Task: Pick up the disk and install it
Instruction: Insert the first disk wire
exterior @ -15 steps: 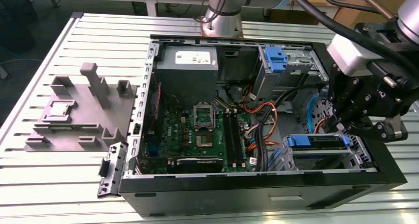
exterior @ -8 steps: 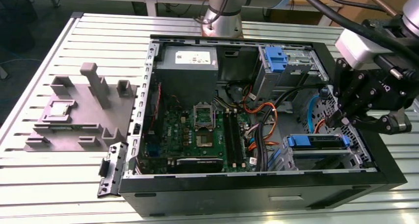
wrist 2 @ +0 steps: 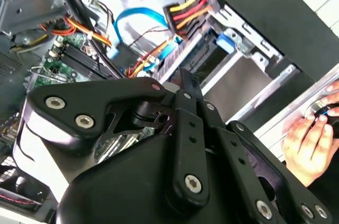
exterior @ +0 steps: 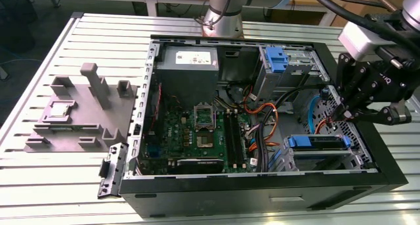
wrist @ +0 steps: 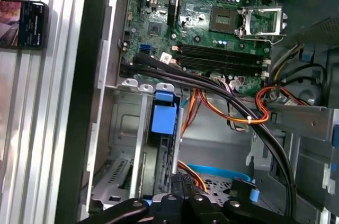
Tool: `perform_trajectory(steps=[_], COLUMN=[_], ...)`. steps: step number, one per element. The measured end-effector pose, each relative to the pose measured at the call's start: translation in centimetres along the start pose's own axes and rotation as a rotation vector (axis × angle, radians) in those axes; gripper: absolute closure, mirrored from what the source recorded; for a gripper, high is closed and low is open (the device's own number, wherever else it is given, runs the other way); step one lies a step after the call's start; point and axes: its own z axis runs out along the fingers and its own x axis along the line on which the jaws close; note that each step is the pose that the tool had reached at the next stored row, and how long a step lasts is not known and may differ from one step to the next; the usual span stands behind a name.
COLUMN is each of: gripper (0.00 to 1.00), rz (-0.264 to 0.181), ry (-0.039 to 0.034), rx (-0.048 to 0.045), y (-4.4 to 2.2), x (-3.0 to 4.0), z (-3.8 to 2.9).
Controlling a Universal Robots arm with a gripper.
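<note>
The disk (exterior: 317, 142) sits in its blue carrier inside the drive cage at the front corner of the open computer case (exterior: 262, 188), on the exterior view's right. In the first wrist view its blue carrier tab (wrist: 163, 114) shows in the metal bay. My gripper (exterior: 344, 115) hangs just above and behind that bay with its fingers pressed together and nothing between them. In the second wrist view the black fingers (wrist 2: 186, 87) point down toward the cage and cables. In the first wrist view the fingertips (wrist: 181, 182) stand close beside the disk's edge; I cannot tell whether they touch.
Orange, black and blue cables (exterior: 276, 116) run between the motherboard (exterior: 196, 131) and the bays. A grey power supply box (exterior: 187, 62) and an upright blue latch piece (exterior: 276, 58) stand at the back. A grey fixture (exterior: 78, 112) lies left of the case. A hand (wrist 2: 307, 139) rests outside.
</note>
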Motion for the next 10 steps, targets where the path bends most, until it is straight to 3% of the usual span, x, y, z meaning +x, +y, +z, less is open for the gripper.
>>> perform_trajectory(steps=[10], gripper=[0.90], rz=[0.000], ry=[0.0048], rx=[-0.0005], y=[-1.46], x=[-1.25], z=[0.32])
